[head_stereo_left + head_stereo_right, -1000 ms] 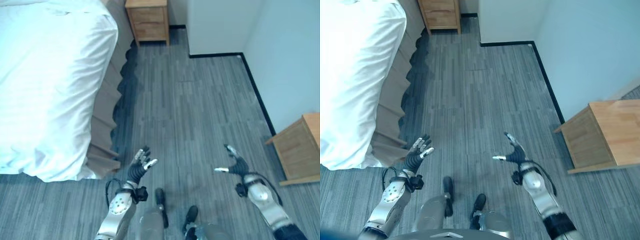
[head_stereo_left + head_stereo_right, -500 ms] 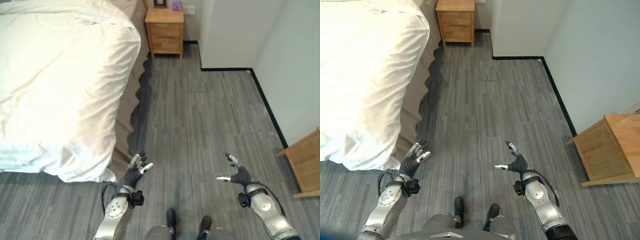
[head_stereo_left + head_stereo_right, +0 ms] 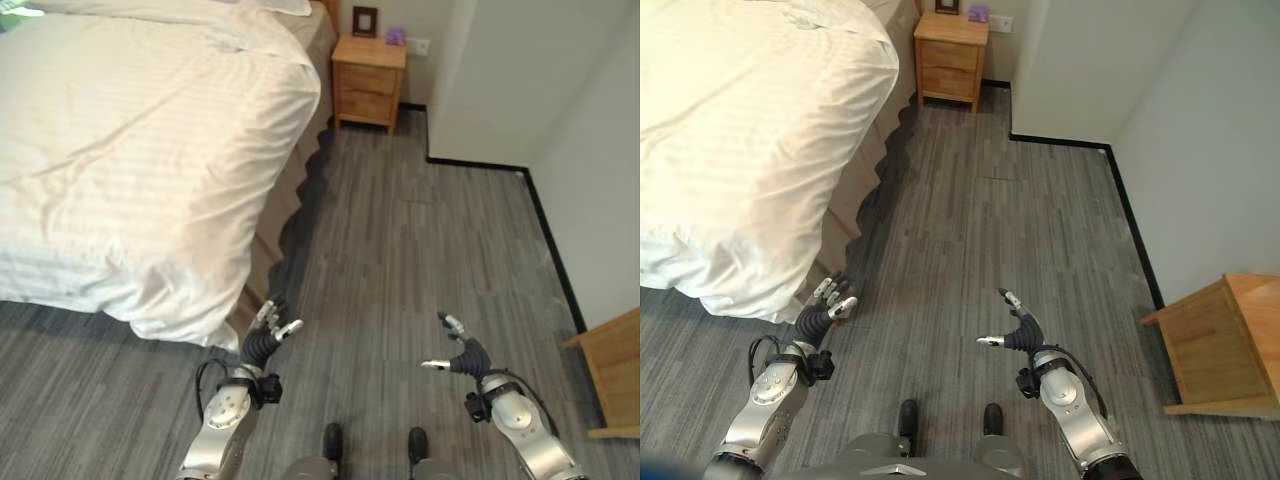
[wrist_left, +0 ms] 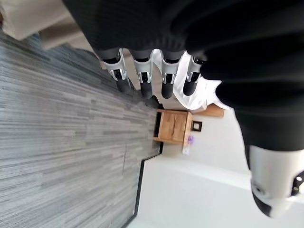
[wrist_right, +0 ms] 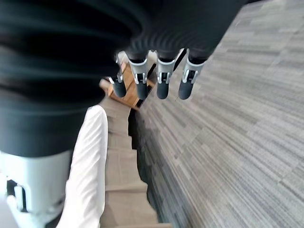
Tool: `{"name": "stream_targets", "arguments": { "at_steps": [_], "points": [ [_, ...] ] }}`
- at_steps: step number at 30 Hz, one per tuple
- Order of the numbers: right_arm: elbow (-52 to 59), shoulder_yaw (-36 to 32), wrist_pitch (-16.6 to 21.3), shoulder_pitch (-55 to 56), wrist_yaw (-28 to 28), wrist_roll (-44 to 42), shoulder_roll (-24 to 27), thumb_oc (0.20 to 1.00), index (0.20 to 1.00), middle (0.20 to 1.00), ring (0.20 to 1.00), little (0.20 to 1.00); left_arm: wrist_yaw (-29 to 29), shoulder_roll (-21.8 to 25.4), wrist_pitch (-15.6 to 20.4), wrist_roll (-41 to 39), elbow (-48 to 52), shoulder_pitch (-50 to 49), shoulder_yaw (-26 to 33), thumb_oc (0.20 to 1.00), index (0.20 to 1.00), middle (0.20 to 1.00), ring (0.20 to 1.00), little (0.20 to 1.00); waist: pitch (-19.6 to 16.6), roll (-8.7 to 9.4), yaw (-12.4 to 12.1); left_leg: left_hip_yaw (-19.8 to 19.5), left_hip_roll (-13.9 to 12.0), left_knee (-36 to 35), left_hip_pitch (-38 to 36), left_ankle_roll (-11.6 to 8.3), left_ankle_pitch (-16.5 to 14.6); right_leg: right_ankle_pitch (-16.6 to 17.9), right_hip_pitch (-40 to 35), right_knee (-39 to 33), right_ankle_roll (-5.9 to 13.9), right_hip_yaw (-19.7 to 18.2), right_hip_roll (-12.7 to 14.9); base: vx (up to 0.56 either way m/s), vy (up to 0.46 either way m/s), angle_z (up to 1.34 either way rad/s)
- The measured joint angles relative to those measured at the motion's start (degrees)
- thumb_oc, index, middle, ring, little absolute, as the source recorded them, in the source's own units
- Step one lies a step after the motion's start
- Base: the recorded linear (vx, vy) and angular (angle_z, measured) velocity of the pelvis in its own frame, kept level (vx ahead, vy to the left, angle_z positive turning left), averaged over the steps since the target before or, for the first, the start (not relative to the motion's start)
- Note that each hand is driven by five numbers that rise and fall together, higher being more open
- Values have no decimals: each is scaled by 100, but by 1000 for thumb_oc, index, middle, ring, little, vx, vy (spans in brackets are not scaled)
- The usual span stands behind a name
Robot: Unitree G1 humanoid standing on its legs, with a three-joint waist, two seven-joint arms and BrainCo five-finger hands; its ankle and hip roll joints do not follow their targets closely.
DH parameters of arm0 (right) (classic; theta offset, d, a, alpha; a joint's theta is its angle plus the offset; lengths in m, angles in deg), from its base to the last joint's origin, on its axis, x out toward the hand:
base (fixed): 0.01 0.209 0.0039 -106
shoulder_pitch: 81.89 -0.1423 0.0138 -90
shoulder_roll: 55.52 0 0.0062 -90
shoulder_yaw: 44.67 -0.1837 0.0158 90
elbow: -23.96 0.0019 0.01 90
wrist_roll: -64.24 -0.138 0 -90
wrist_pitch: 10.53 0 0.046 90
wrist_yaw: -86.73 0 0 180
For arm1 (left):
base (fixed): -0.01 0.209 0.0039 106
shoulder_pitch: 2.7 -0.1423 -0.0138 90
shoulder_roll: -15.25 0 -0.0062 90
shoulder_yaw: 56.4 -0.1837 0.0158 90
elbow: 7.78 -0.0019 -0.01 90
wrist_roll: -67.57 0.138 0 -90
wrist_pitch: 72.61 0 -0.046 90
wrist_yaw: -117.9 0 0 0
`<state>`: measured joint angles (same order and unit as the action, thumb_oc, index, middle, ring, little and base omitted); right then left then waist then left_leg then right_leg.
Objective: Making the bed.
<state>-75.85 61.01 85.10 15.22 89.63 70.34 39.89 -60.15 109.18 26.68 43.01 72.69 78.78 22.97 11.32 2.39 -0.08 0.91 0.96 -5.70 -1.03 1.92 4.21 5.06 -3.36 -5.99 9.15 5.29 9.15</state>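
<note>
Right now both hands hang empty over the floor. The left hand has its fingers loosely spread and relaxed, gripping nothing, and it sits just beside the drooping corner of the white duvet without touching it. The right hand is further out over the grey plank floor, fingers and thumb splayed apart, also holding nothing.

Beyond the left hand, the duvet covers the bed in soft wrinkles and hangs over the near corner, with a taupe pleated bed skirt showing along the side beneath it. Up at the head of the bed stands a wooden nightstand against the wall, carrying a small picture frame. Another piece of wooden furniture stands by the wall on the robot's right, well apart from the bed.

I'd judge this as the approach step: the robot is facing the bed's foot corner and nothing is grasped yet. The next move looks to call for the robot to walk on along the bed's side, both hands still empty, so the cover can be pulled flat.
</note>
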Motion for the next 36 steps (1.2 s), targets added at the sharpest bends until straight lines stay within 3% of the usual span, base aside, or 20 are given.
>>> {"name": "stream_targets", "arguments": {
  "at_steps": [1,3,6,7,8,10,14,15,18,22,23,26,27,28,29,30,31,32,34,36],
  "points": [
    [4,-6,1,317,-86,-51,73,1000,1000,1000,1000,1000,-41,-142,-3,2,24,-418,-29,1000,1000,1000,1000,1000,-387,-146,-10,-43,-263,-1,-55,-257,-46,-117,-107,5,-155,83,-251,27,-20,10],
    [-625,105,-6,4,120,-159,64,1000,1000,1000,1000,1000,145,-176,4,390,-586,-103,-144,1000,1000,1000,1000,1000,-432,-138,26,202,-284,1,-47,-251,-50,-118,-143,35,-193,305,-213,50,48,25],
    [-2237,18,-442,-859,370,-214,45,1000,1000,1000,1000,1000,432,-352,-477,820,-2297,1040,-446,1000,1000,1000,1000,1000,-533,-22,162,732,-145,171,-29,-117,-114,-324,-35,348,-160,643,78,100,125,53],
    [-2301,17,-509,-1221,464,-244,228,1000,1000,1000,1000,1000,551,-302,-560,1143,-2040,1288,-524,1000,1000,1000,1000,1000,-447,-2,271,1089,121,805,-44,217,-470,-466,531,1589,92,675,412,217,91,32],
    [-2197,-26,-494,-1382,486,-254,334,1000,1000,1000,1000,1000,587,-258,-551,1263,-1785,1346,-518,1000,1000,1000,1000,1000,-461,-293,325,1024,-36,372,-308,190,-647,-472,854,2221,187,755,328,263,46,19],
    [-1903,-69,-477,-1467,587,-263,171,1000,1000,1000,1000,1000,684,-48,-512,1475,-1452,1627,-432,1000,1000,1000,1000,1000,-436,-214,309,938,74,74,-530,238,-503,-576,1262,3002,260,676,439,167,-17,15],
    [-1303,-75,-362,-1529,658,-267,24,1000,1000,1000,1000,1000,763,165,-364,1634,-1053,1759,-281,1000,1000,1000,1000,1000,-510,-38,317,769,183,53,-494,149,-552,-649,1461,2373,83,652,218,360,-135,26],
    [-1115,-84,-329,-1576,661,-269,2,1000,1000,1000,1000,1000,801,177,-334,1673,-968,1746,-228,1000,1000,1000,1000,1000,-488,-80,311,753,190,55,-432,104,-538,-556,1426,1375,-7,725,43,455,-183,25],
    [-1061,-151,-289,-1569,681,-263,2,1000,1000,1000,1000,1000,837,146,-329,1708,-993,1718,-139,1000,1000,1000,1000,1000,-438,-135,314,643,238,76,-419,93,-713,28,1523,92,-72,844,34,472,-190,16],
    [-888,-206,-301,-1391,775,-223,7,1000,1000,1000,1000,1000,965,75,-264,1950,-1051,1698,65,1000,1000,1000,1000,1000,-278,-174,321,552,236,166,-641,22,-972,440,1705,-27,2,1350,204,648,-257,16],
    [-779,-207,-293,-1294,815,-200,7,1000,1000,1000,1000,1000,1082,31,-249,2052,-1110,1636,74,1000,1000,1000,1000,1000,-276,-146,347,452,200,176,-938,47,-1099,528,1618,-25,-109,1536,135,395,-159,32],
    [-791,-201,-288,-1271,829,-168,8,1000,1000,1000,1000,1000,1136,40,-211,2043,-1107,1400,86,1000,1000,1000,1000,1000,-294,-184,546,303,-11,174,-1346,-264,-1336,440,1291,166,-270,1517,-133,511,-242,38],
    [-788,-203,-290,-1238,826,-168,-13,1000,1000,1000,1000,1000,1140,37,-205,2029,-1121,1278,107,1000,1000,1000,1000,1000,-289,-140,532,344,-46,618,-1329,-391,-1531,511,1193,350,-594,1387,-231,375,-248,8],
    [-805,-201,-259,-1143,825,-168,-4,1000,1000,1000,1000,1000,1144,-18,-207,2015,-1115,1080,87,1000,1000,1000,1000,1000,-327,-125,442,378,-81,1304,-1239,-507,-1677,548,1010,392,-942,1312,-346,740,-438,-9],
    [-976,-275,-205,-1147,833,-168,-49,1000,1000,1000,1000,1000,1147,-65,-214,1923,-1117,966,14,1000,1000,1000,1000,1000,-303,-153,432,443,-266,2542,-768,-586,-1716,357,855,430,-1050,1309,-457,723,-305,-34],
    [-907,-373,-209,-953,824,-173,3,1000,1000,1000,1000,1000,1139,-133,-209,1789,-907,659,-4,1000,1000,1000,1000,1000,-321,-213,240,570,-610,4987,341,-290,-980,101,547,396,-1461,1166,-789,725,-293,-75],
    [-889,-395,-245,-998,827,-181,31,1000,1000,1000,1000,1000,1129,-142,-184,1786,-787,508,20,1000,1000,1000,1000,1000,-246,-122,39,260,-564,6015,978,-42,-286,-66,572,569,-1797,780,-884,517,-100,-148],
    [-867,-378,-254,-1156,830,-186,44,1000,1000,1000,1000,1000,1132,-86,-180,1782,-758,423,23,1000,1000,1000,1000,1000,-235,-112,-244,-35,-424,6524,1506,-60,-553,-155,612,708,-2202,392,-945,307,10,-181],
    [-735,-205,-241,-1359,832,-195,52,1000,1000,1000,1000,1000,1133,77,-210,1767,-830,393,39,1000,1000,1000,1000,1000,-142,83,-314,-89,-369,6173,1945,-229,-702,-211,283,586,-2325,113,-1008,524,37,-127],
    [-622,-161,-192,-1408,864,-210,59,1000,1000,1000,1000,1000,1129,0,-137,1568,-727,452,145,1000,1000,1000,1000,1000,-30,219,-450,-5,-383,4286,2166,-242,-710,-617,-216,454,-1731,-283,-1037,595,111,-79]
  ]
}}
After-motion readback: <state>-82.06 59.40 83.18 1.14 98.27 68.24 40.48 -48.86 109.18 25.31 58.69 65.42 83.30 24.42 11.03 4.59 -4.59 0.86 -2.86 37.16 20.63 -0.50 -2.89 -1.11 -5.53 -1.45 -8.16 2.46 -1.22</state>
